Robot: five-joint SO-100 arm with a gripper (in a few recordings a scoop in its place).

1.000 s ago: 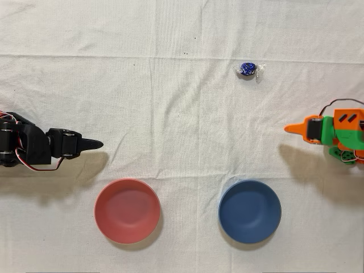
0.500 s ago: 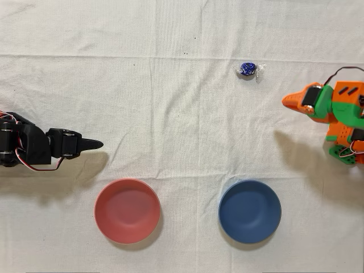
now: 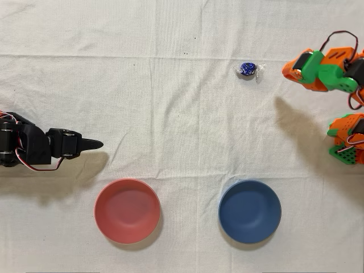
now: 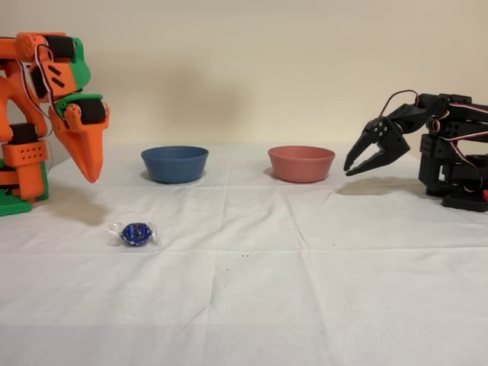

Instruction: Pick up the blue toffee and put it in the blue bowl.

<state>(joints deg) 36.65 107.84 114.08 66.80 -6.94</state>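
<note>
Hanging in the air at the left of the fixed view, the orange gripper [image 4: 90, 171] points its tip downward, clear of the cloth [image 4: 305, 267], with its fingers pressed together into one closed beak and nothing between them. In the overhead view the gripper [image 3: 287, 71] sits at the upper right of the frame, its tip aimed left toward the toffee [image 3: 247, 69], near it but not touching.

The toffee [image 4: 136, 233] lies on the cloth in the lower left of the fixed view, below and a little right of the gripper's tip, its clear twisted ends sticking out on either side.

The blue bowl [image 3: 249, 211] stands in the lower right part of the overhead frame, well apart from the toffee and almost straight below it in the picture. In the fixed view the blue bowl [image 4: 174, 163] is at centre left, behind the toffee, and looks empty from above. A pink bowl [image 3: 127, 210] sits to its left in the overhead view, also empty.

The black arm [image 3: 34, 148] is idle at the left edge of the overhead frame.
</note>
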